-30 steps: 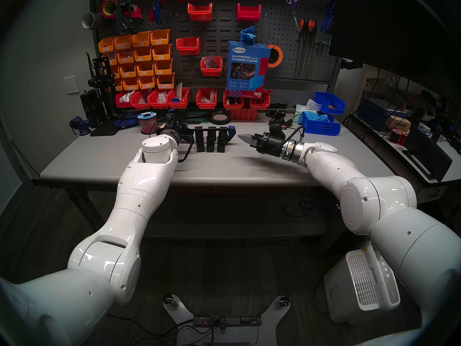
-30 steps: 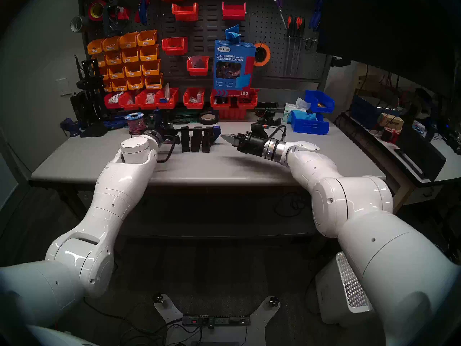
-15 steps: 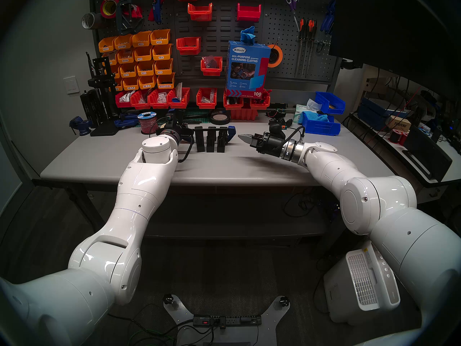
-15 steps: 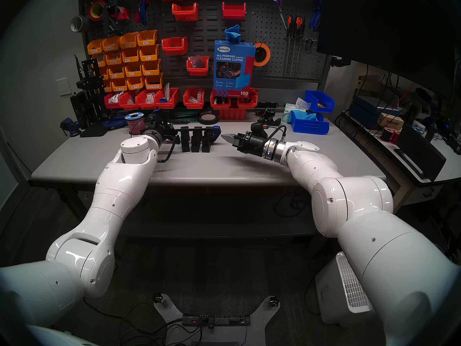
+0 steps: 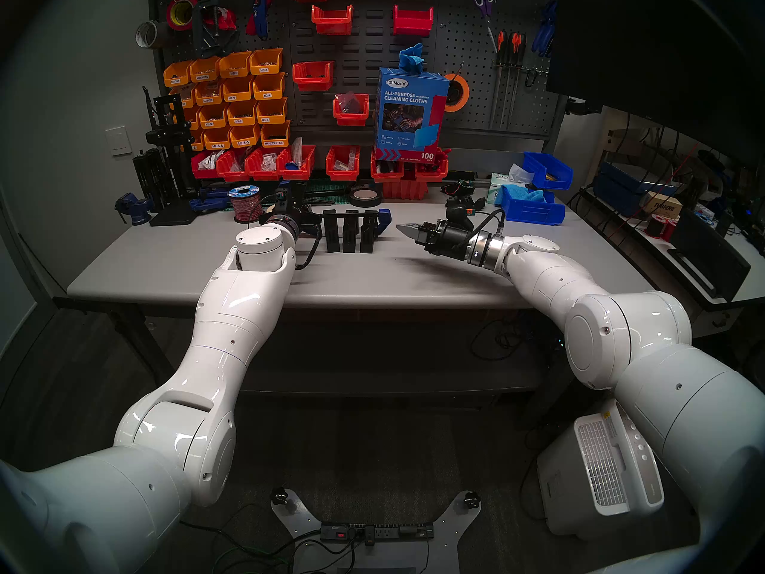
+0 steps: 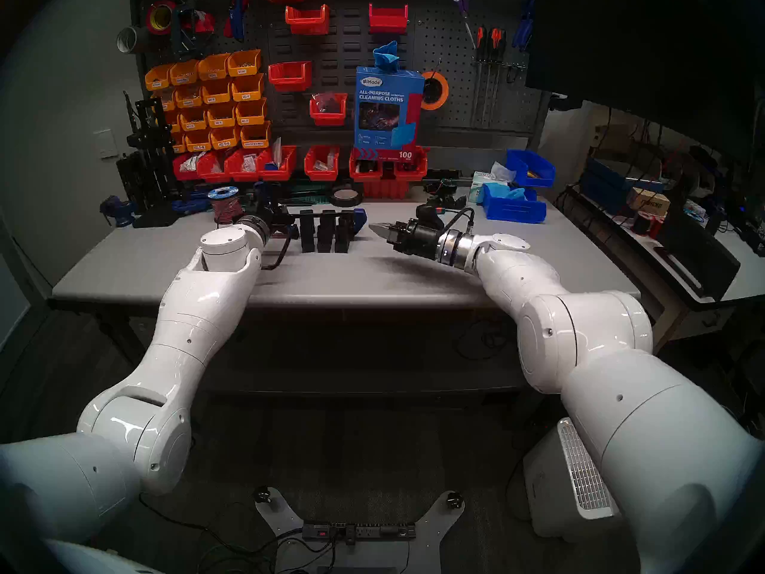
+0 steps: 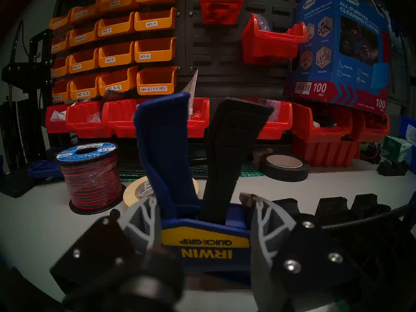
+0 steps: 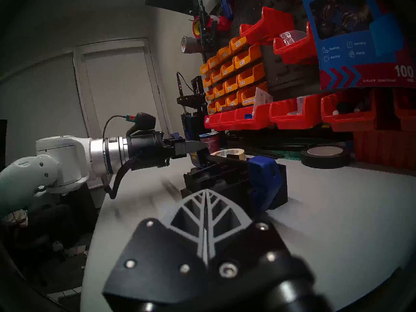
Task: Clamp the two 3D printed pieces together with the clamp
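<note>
IRWIN QUICK-GRIP on clamp (image 7: 206,244)

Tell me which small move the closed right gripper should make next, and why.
Probably ease the shut right gripper toward the blue end head of the blue plastic bar clamp, to press it against the two matte black comb-like printed pieces. The left gripper grips the clamp's labelled body; the right gripper hangs empty, apart from that head.

A wire spool (image 7: 89,177) is standing left of the left gripper (image 7: 202,214), tape rolls (image 7: 284,166) lying beyond it, red bins (image 7: 126,119) behind.
</note>
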